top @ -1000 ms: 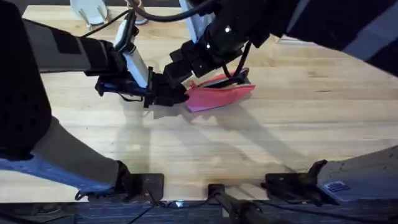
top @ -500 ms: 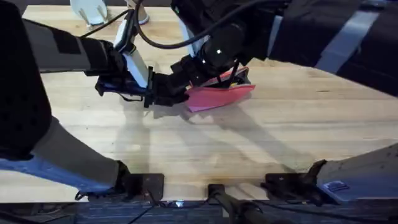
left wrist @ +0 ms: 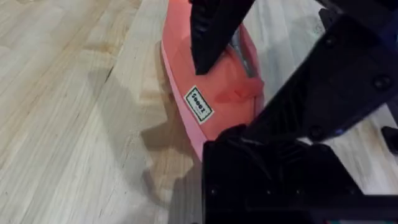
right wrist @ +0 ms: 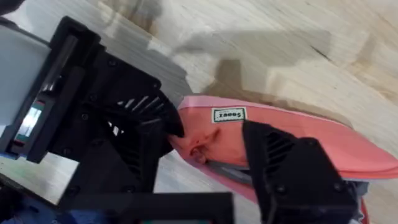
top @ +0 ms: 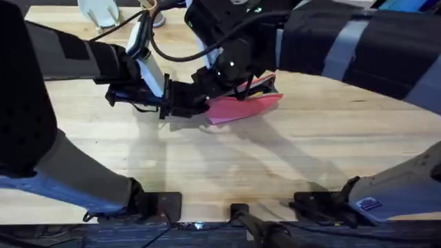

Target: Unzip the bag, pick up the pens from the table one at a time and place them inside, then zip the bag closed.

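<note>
Overhead, near edge: both arm bases at 6 o'clock; bare table (top: 275, 172) in front of them.

Mid-table: bag (top: 242, 107) stands upright on the wood just past centre, long axis running roughly 8 to 2 o'clock. White label on its side (left wrist: 199, 104).

Left gripper (top: 196, 101) comes in from 9 o'clock and meets the bag's 9 o'clock end. In the left wrist view its black body covers that end; jaws shut, pinching the fabric.

Right gripper (right wrist: 205, 146) reaches down from 12 o'clock over the same end. Fingers (right wrist: 283, 158) stand apart, straddling the pink fabric by the label and a small pink tab (right wrist: 200, 151); not closed on anything visible.

Zipper line (left wrist: 244, 57) runs along the bag's top edge; how far it is zipped, cannot tell.
</note>
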